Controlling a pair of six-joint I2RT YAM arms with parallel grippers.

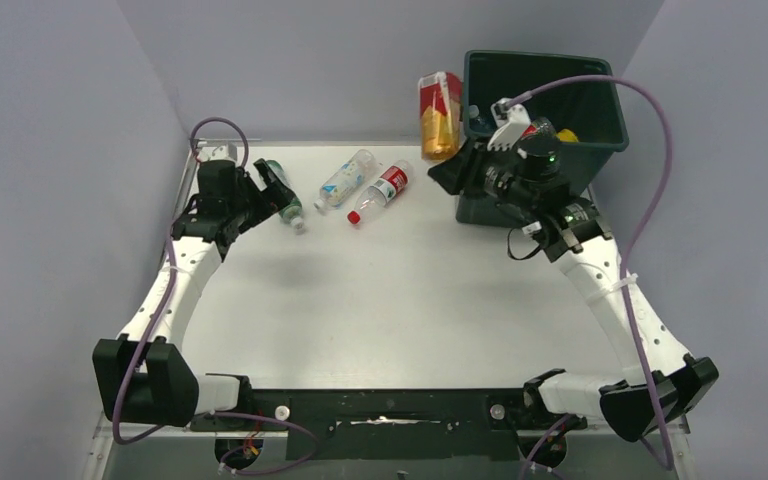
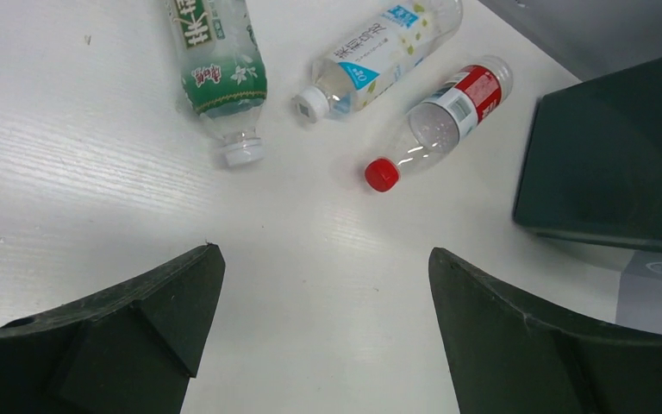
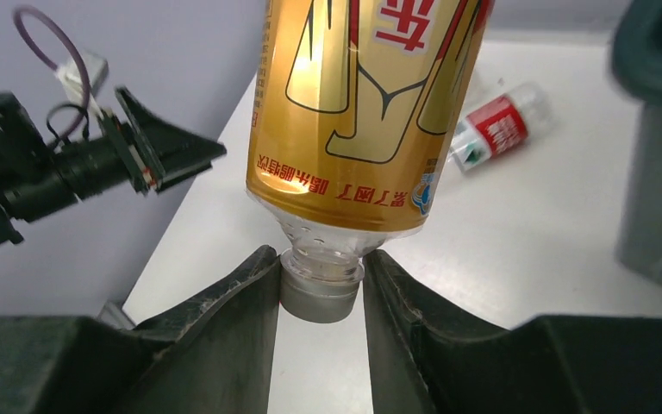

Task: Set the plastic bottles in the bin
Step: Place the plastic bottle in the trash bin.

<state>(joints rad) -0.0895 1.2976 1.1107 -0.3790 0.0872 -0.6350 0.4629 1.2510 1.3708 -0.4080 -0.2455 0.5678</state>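
My right gripper [image 3: 321, 269] is shut on the grey cap of a gold-labelled amber bottle [image 3: 371, 112]. It holds this bottle [image 1: 440, 115] up in the air just left of the dark green bin [image 1: 600, 135]. A red-capped, red-labelled bottle [image 1: 385, 188], a blue-labelled bottle [image 1: 345, 180] and a green-labelled bottle [image 1: 291, 212] lie on the table at the back left. My left gripper [image 2: 326, 259] stands open above the table, nothing between its fingers. The green-labelled bottle [image 2: 220, 60] lies just ahead of it. Red and yellow shapes [image 1: 567, 135] show inside the bin, partly hidden by my right arm.
Grey walls close in at the left, back and right of the white table [image 1: 390, 300]. A purple cable [image 1: 650, 110] loops over the bin from my right wrist. The bin's side [image 2: 612, 172] stands to the right of the red-labelled bottle [image 2: 448, 108].
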